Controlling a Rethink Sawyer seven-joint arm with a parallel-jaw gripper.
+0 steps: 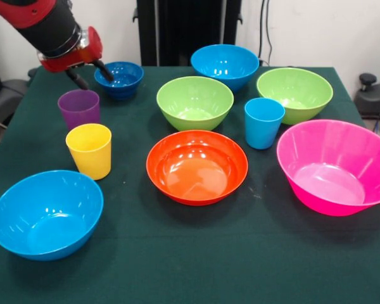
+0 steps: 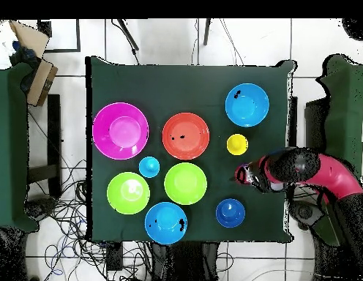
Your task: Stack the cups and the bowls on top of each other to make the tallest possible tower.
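Still unstacked, every piece apart on the green surface point(image 1: 196, 253). Pink bowl point(image 1: 334, 166) farthest from the hand point(image 1: 88, 73), other bowls between; small dark blue bowl point(image 1: 120, 79) just beside it, purple cup point(image 1: 79, 107) right below. Hand wide open, holding nothing. Likely first pick; needs lowering onto a rim and closing.

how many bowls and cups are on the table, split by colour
Pink bowl: 1
Orange bowl: 1
Green bowls: 2
Light blue bowls: 2
Dark blue bowl: 1
Yellow cup: 1
Purple cup: 1
Blue cup: 1
Total: 10
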